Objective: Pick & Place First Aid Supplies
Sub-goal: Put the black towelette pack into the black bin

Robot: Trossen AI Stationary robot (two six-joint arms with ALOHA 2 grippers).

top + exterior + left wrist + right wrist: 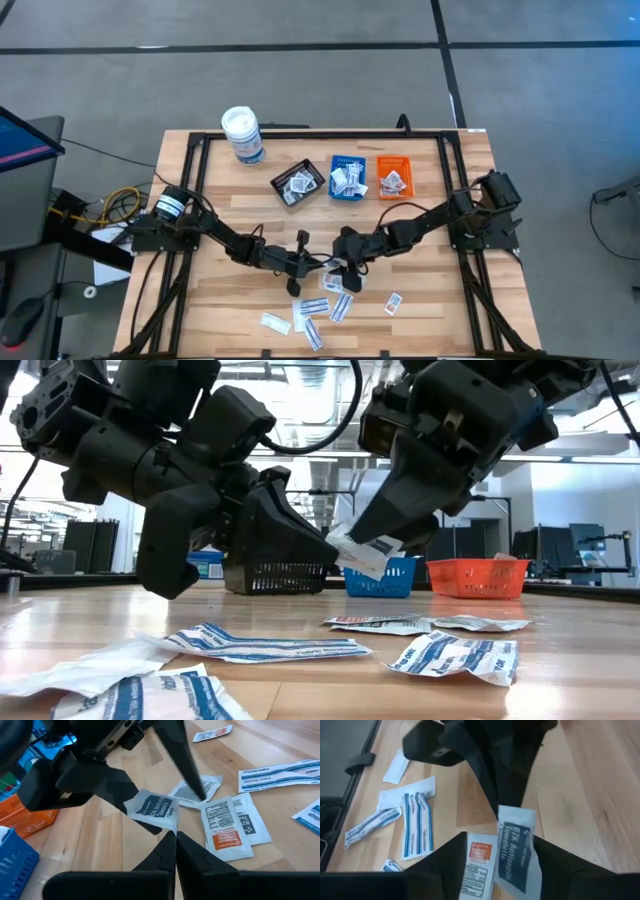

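My left gripper [173, 834] is shut on a small white packet with dark print [152, 810] and holds it above the middle of the table. My right gripper [501, 840] is open. It comes in from the right and slants down, with one finger on each side of that packet [517, 852]. In the low view the packet [365, 555] hangs between both grippers. More white packets with blue or red print [320, 305] lie flat on the wood below and nearer the front edge. My left gripper pinches the packet by its near edge [169, 826], only at the tips of its two fingers. It comes about level from the table's left. The packet sticks out beyond the tips, tilted and clear of the table. Whether my right gripper's fingers [192, 775] touch the packet, I cannot tell.
A black tray [297, 184], a blue tray [347, 177] and an orange tray [394, 177] stand in a row at the far middle, each with packets inside. A white canister with a blue label [242, 134] stands at the far left. Loose packets [455, 655] lie under the grippers.
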